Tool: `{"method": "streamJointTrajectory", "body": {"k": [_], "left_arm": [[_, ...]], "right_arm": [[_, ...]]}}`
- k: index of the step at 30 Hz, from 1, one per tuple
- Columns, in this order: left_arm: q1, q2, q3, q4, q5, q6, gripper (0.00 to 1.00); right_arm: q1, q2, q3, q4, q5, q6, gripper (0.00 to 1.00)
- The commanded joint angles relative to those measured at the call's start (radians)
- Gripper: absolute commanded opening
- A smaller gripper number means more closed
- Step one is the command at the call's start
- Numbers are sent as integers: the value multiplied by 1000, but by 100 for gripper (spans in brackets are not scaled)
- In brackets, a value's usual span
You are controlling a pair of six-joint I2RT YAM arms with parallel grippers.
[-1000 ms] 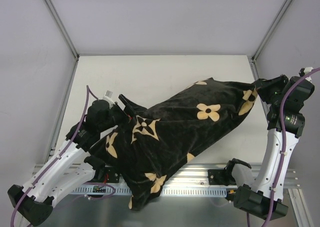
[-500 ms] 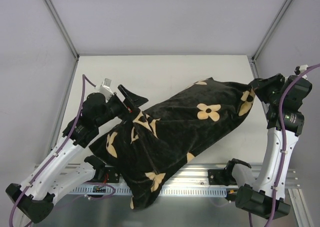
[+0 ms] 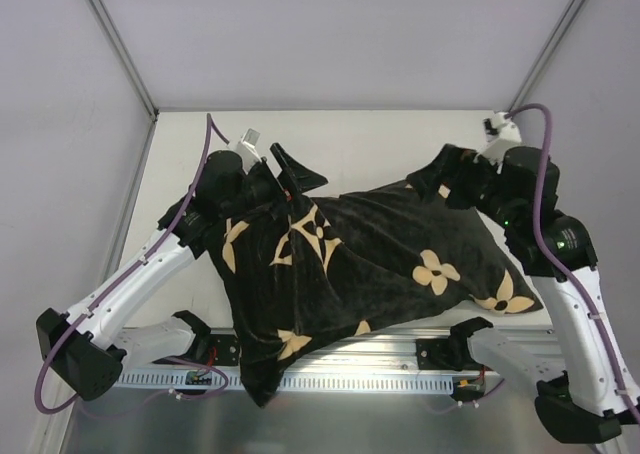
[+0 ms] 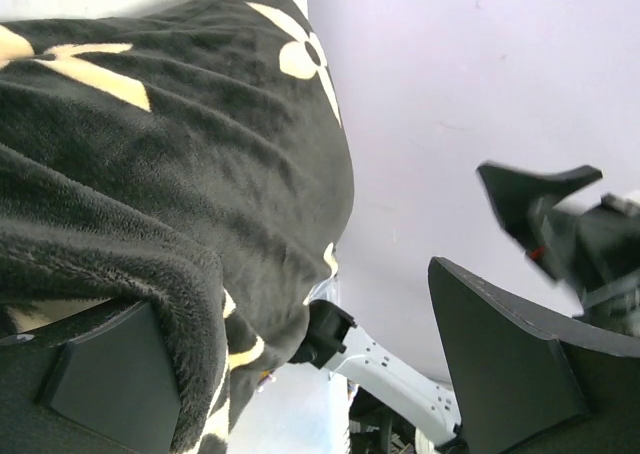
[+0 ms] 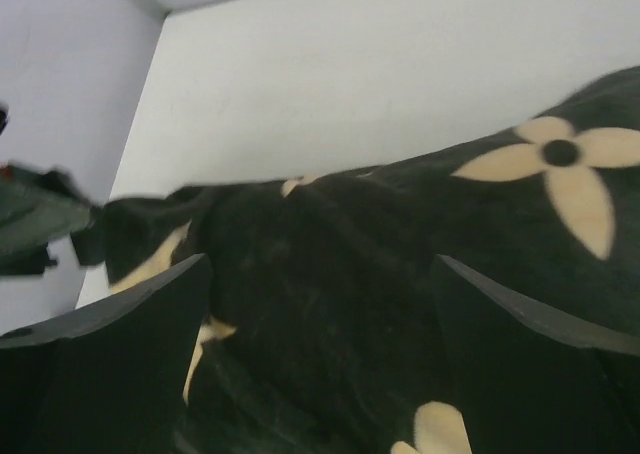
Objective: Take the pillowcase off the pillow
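The black pillowcase [image 3: 380,259] with tan flower motifs lies bulging across the table, from my left arm to the front right. No white of the pillow shows. My left gripper [image 3: 284,186] stands open at the cover's far left end. In the left wrist view, pillowcase fabric [image 4: 170,174] drapes over one finger of the left gripper [image 4: 290,299], and the wide gap to the other finger is free. My right gripper [image 3: 446,179] hovers open over the cover's far right edge. The right wrist view shows the right gripper [image 5: 322,264] with the pillowcase [image 5: 330,304] below its spread fingers.
The white table [image 3: 350,144] is walled by grey panels left, right and behind. A metal rail [image 3: 400,359] with the arm bases runs along the near edge, and the cover's lower corner [image 3: 262,374] hangs over it.
My right gripper has opened, let go of the cover's right corner and swung left. That end dropped toward the front right. My left arm carried its end farther back.
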Motion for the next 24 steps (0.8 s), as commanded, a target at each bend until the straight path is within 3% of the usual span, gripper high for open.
{"method": "streamJointTrajectory", "body": {"k": [1,4,7,10,14,20,22,24], "left_arm": [[-14,9,58,106,26,7,90],[-12,9,50,106,21,8,90],[-13,13,50,106,29,1,90],[-14,12,45,106,38,-2,90],[-14,-9,30,92,38,-4,89],[-3,-49,10,31,37,19,89],[-2,-56,6,29,46,18,89],[0,-63,4,27,52,18,89]], "right_arm": [[206,-6,-35,9,158,-66,96],[599,23,-100,68,376,-76,96],[883,65,-190,221,624,-57,97],[1026,156,-189,321,742,-54,97],[1085,360,-92,344,800,-72,97],[1092,446,-66,434,837,-62,94],[1088,492,-57,427,889,-19,88],[1085,518,-45,405,944,13,71]]}}
